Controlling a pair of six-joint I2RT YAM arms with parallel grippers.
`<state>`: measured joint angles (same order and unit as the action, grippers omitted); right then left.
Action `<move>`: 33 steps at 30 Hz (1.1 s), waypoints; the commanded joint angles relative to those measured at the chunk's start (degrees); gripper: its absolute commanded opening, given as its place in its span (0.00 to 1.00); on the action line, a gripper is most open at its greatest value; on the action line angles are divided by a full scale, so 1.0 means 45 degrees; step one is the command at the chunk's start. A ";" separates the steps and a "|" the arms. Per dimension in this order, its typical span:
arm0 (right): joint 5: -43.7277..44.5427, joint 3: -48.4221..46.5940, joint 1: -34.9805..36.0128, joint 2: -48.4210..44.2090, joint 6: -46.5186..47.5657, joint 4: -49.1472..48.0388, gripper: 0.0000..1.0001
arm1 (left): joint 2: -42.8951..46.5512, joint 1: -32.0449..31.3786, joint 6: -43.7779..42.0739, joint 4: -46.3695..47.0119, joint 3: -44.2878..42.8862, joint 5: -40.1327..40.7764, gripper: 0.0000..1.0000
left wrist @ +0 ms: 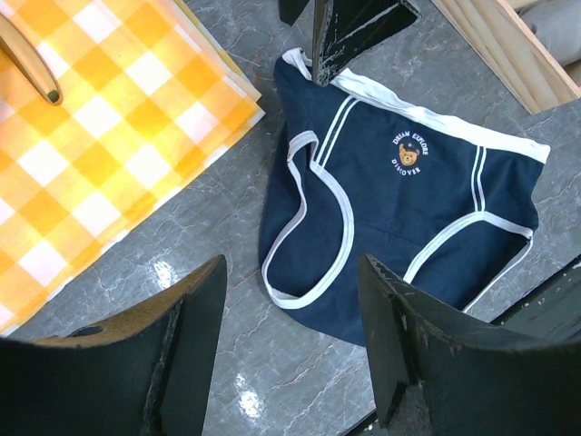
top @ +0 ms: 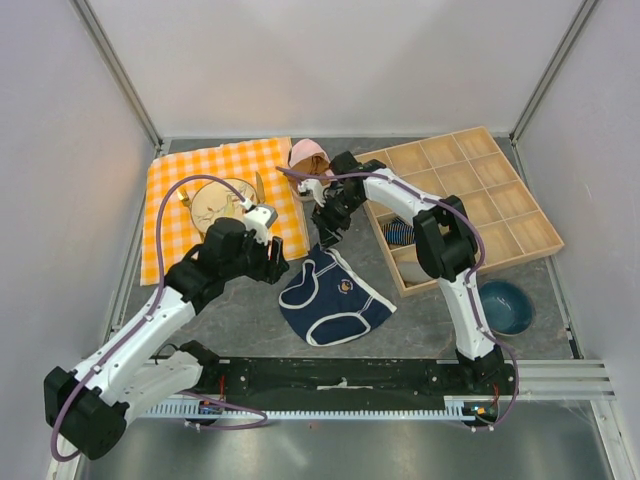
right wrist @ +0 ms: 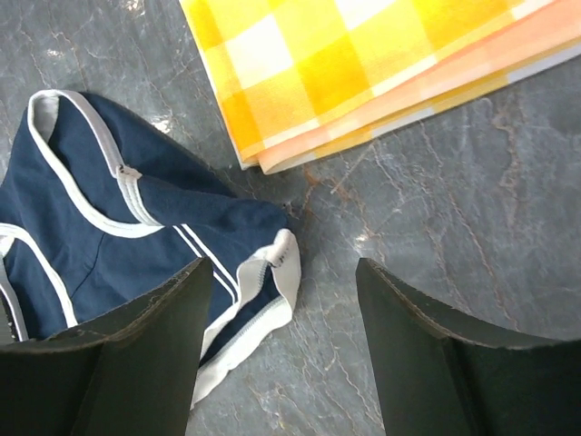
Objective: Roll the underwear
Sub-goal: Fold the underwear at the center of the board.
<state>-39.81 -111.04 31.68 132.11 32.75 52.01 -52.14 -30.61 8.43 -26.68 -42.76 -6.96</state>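
Two grippers are standing open over the work surface, and neither is holding anything.

Left gripper (top: 272, 262) is hovering at the 9 o'clock edge of the underwear (top: 335, 295). Its wrist camera is showing both fingers (left wrist: 182, 354) spread wide, with grey stone and the hem of a leg opening lying in the gap below.

Right gripper (top: 328, 232) is pointing down at the garment's 12 o'clock corner. Its jaws are parted widely; one finger (right wrist: 127, 354) is overlapping the white waistband end and the other is hanging over bare stone. Whether that finger is touching the fabric cannot be told.

The underwear is lying spread out and unrolled near the centre of the grey table (top: 420, 320). Its white waistband is running along the 1-to-3 o'clock side, its leg openings are showing white trim, and a small bear emblem is facing up.

Surroundings, taken from the garment:
- An orange checked cloth (top: 165, 190) is lying at 10 o'clock, near the garment but apart from it, and is carrying a plate (top: 208, 200) with cutlery.
- A wooden tray (top: 500, 200) is sitting at 2 o'clock, with a striped roll (top: 398, 232) in one near compartment.
- A blue bowl (top: 503, 305) is standing at 3 o'clock, well apart.
- Pink and brown garments (top: 308, 155) are lying at 12 o'clock, beyond the right gripper.
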 commanded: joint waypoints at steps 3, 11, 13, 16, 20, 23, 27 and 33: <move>-0.0665 -0.0674 0.0401 0.0426 -0.0208 0.0103 0.69 | -0.0580 0.0005 -0.0466 0.0654 -0.0067 -0.0152 0.65; -0.0177 -0.0987 0.0421 0.0700 -0.0345 0.0044 0.37 | -0.0893 0.0005 -0.0427 0.0694 -0.0029 -0.0249 0.65; -0.0137 -0.0988 0.0401 0.0564 -0.0384 -0.0072 0.20 | -0.1185 0.0005 -0.0427 0.0694 -0.0067 -0.0347 0.65; -0.0234 -0.0890 0.0401 0.0349 -0.0462 -0.0345 0.12 | -0.1634 0.0005 -0.0427 0.0791 -0.0106 -0.0659 0.65; -0.0703 -0.0519 0.0401 0.0056 -0.0423 -0.0561 0.07 | -0.2979 -0.0014 -0.0602 0.1045 -0.0360 -0.1323 0.63; -0.0917 -0.0208 0.0304 -0.0178 -0.0306 -0.0697 0.06 | -0.3917 -0.0014 -0.0817 0.1162 -0.0632 -0.1656 0.63; -0.1347 0.0047 0.0147 -0.0355 -0.0189 -0.0835 0.04 | -0.4700 -0.0014 -0.0993 0.1221 -0.0946 -0.1734 0.63; -0.1816 0.0340 -0.0126 -0.0414 0.0026 -0.0854 0.03 | -0.5228 0.0005 -0.1364 0.1416 -0.1200 -0.1618 0.62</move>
<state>-44.01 -110.10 31.88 133.97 31.35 49.80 -74.63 -30.61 5.91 -23.22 -45.34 -13.08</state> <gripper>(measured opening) 0.072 0.626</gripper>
